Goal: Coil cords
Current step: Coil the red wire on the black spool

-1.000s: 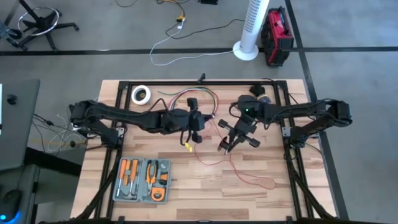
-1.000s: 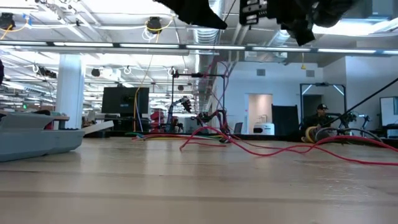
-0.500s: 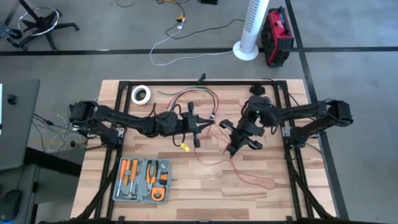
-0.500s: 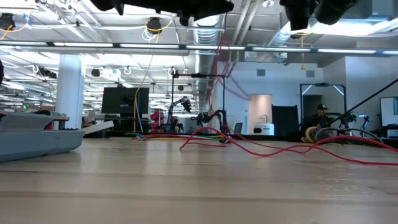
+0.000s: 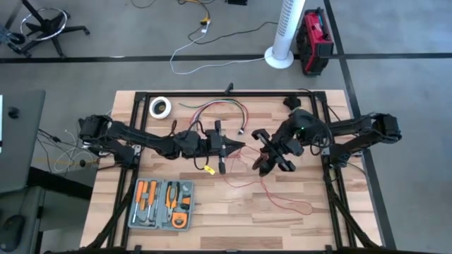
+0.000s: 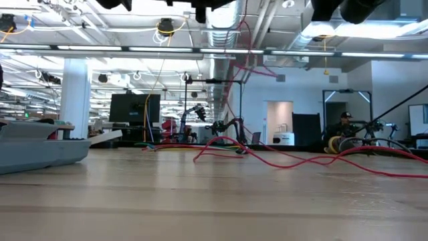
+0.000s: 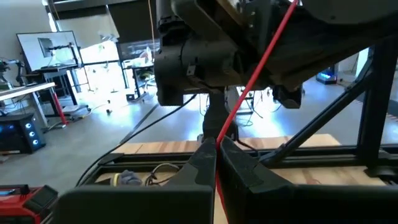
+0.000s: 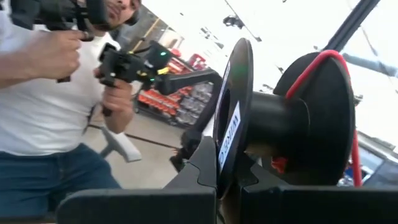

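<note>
Plainly, right tool [image 8: 219, 180] grips a labelled spool [image 8: 233, 124]; writing unreadable.

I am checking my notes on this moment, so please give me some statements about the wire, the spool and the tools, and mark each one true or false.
1. The left gripper is shut on the red wire. True.
2. The right gripper holds a black spool by its flange. True.
3. The spool lies flat on the table. False: it is held up in the air.
4. All of the red wire is wound up. False: loose loops lie on the table.
5. The tool case with orange handles is open. True.
6. The roll of white tape sits inside the tool case. False: it lies apart, near the far edge.
</note>
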`<action>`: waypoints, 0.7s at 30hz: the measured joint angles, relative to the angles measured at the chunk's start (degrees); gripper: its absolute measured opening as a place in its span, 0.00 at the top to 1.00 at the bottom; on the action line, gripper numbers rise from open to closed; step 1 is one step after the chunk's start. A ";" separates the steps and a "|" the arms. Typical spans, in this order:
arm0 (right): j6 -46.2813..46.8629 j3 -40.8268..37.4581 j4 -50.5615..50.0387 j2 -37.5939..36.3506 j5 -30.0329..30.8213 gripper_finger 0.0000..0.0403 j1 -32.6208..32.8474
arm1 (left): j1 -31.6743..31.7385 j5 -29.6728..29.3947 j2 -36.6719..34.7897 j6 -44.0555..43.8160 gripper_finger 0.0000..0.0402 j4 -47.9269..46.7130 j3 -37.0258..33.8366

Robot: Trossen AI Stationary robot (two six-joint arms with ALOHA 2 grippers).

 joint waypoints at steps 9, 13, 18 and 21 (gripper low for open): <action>-0.17 0.09 -1.66 1.22 2.44 1.00 -0.59 | -0.37 7.76 7.37 -2.92 1.00 -8.03 8.05; 1.45 0.09 -1.13 1.25 2.48 1.00 -1.62 | -1.65 9.10 6.95 -1.99 1.00 -13.06 9.76; 3.65 0.11 -3.34 1.01 1.10 1.00 -4.11 | -3.82 9.86 3.79 0.69 1.00 -19.82 9.77; 4.69 0.14 -5.87 0.97 -0.87 1.00 -5.65 | -5.42 10.08 1.58 3.88 1.00 -22.97 9.73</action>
